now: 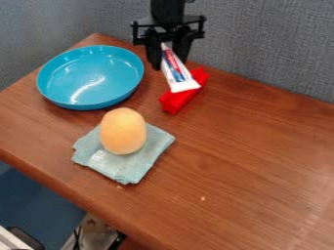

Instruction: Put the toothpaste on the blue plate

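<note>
We're gripping tube (178,72) by upper end in claw (164,52), right of plate (90,77); likely light, squeezable, slick.

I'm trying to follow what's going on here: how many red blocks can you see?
1. The red block lies on the wooden table, partly behind the toothpaste tube held in the claw. Another could be hidden behind the arm.
</note>
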Controlling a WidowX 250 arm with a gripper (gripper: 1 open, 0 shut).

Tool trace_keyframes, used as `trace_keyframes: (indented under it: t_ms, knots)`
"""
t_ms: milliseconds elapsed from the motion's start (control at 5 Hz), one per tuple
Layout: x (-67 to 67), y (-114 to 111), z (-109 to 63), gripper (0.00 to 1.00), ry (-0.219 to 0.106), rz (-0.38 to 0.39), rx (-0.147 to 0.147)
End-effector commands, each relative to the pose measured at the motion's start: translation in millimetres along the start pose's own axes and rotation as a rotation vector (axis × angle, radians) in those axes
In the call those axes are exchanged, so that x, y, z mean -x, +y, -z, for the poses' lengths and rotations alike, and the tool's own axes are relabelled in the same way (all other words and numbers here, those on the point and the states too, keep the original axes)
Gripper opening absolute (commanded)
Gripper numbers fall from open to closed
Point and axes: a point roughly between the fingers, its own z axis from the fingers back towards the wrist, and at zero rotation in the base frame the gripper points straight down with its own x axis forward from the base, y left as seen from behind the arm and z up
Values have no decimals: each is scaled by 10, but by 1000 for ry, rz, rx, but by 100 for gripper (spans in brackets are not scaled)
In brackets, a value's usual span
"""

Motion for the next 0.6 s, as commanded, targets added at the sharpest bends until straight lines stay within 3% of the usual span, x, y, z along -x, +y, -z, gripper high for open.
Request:
trace_keyframes:
  t_ms: [0,400]
  knots:
    - [-196,92,-184,0,-71,-26,34]
    - [-418,254,-99,0,-111,-58,17]
